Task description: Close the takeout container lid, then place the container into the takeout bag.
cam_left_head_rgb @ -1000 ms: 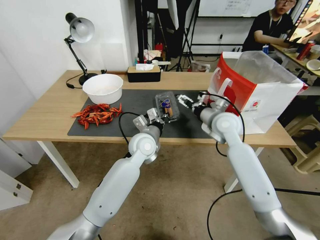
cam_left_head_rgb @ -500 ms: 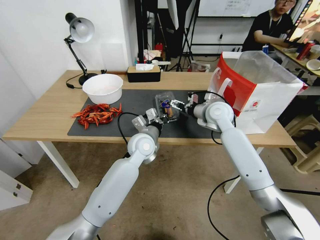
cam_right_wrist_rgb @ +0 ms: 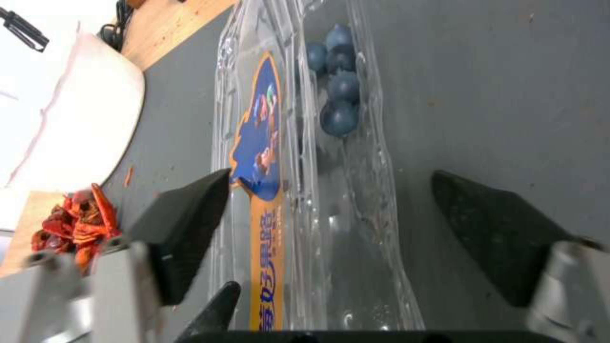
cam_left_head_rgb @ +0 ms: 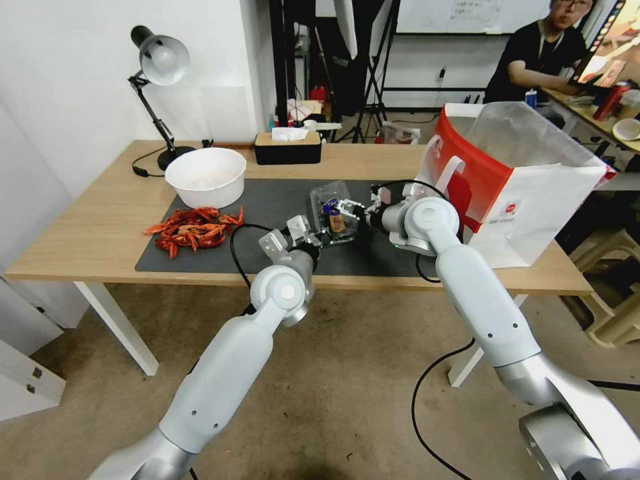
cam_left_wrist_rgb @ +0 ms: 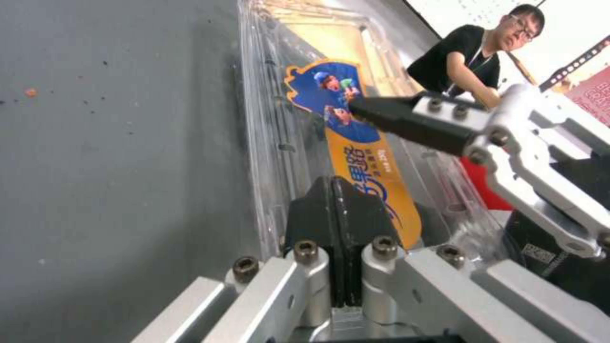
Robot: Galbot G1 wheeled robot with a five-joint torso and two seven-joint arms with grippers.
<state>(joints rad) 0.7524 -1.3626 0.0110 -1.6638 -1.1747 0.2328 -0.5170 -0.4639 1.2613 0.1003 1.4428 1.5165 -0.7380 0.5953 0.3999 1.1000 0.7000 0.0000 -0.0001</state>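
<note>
While left gripper (cam_left_wrist_rgb: 337, 224) is pinching the lid (cam_left_wrist_rgb: 346, 147) edge and right gripper (cam_right_wrist_rgb: 330, 224) is straddling the container (cam_left_head_rgb: 331, 215) open, thin plastic is risking slipping.

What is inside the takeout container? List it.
A few dark blue berries lie inside the takeout container; the lid label hides whatever sits beneath it.

Bright even light, wide-angle edges, blurry wrist views
</note>
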